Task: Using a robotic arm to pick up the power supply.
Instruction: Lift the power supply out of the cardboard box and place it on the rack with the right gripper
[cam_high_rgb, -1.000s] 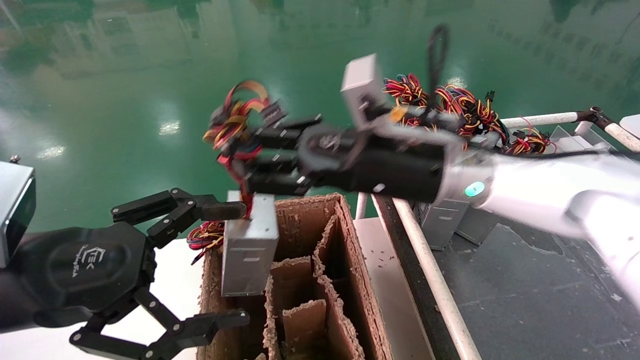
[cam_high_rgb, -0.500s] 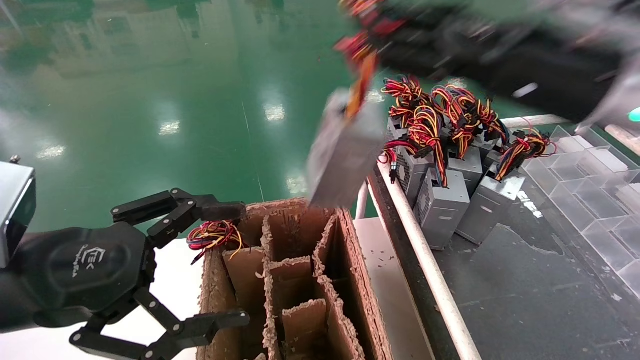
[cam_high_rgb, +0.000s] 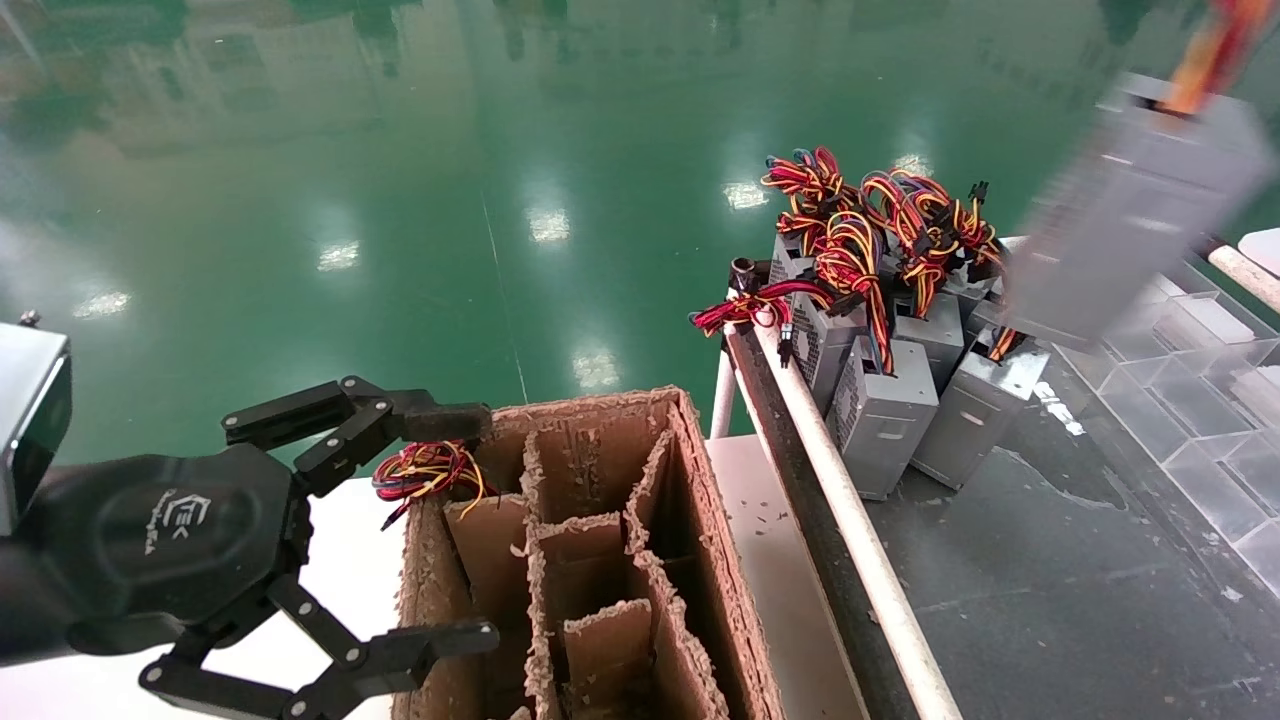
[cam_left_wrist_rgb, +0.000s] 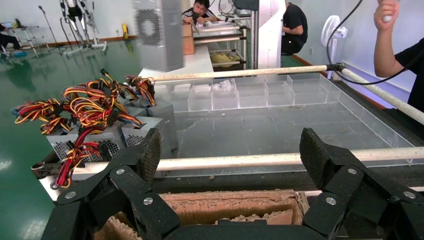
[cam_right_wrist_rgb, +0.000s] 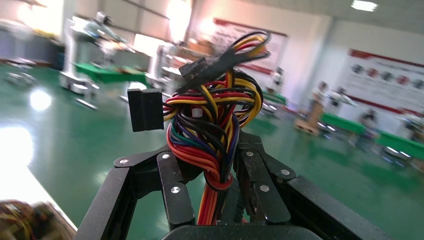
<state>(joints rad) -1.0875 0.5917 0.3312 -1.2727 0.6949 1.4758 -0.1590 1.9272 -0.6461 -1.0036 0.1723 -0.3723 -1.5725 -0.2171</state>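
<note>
The power supply (cam_high_rgb: 1130, 215), a grey metal box, hangs in the air at the head view's upper right, blurred, dangling from its red and orange wires (cam_high_rgb: 1205, 45). It also shows far off in the left wrist view as a vented grey power supply (cam_left_wrist_rgb: 157, 35). My right gripper (cam_right_wrist_rgb: 215, 182) is shut on its bundle of coloured wires (cam_right_wrist_rgb: 212, 125); the white robotic arm is out of the head view. My left gripper (cam_high_rgb: 470, 528) sits open at the lower left beside the cardboard box, and the left gripper (cam_left_wrist_rgb: 232, 155) holds nothing.
A worn cardboard box (cam_high_rgb: 700, 520) with dividers stands in front, with a wire bundle (cam_high_rgb: 430, 470) in its far-left cell. Several like supplies (cam_high_rgb: 880, 400) lean on the dark table behind a white rail (cam_high_rgb: 850, 520). Clear trays (cam_high_rgb: 1200, 400) lie to the right.
The right arm has lifted the power supply by its wires out of the cardboard box, swung it up and to the right, and left the head view. The left gripper has not moved.
</note>
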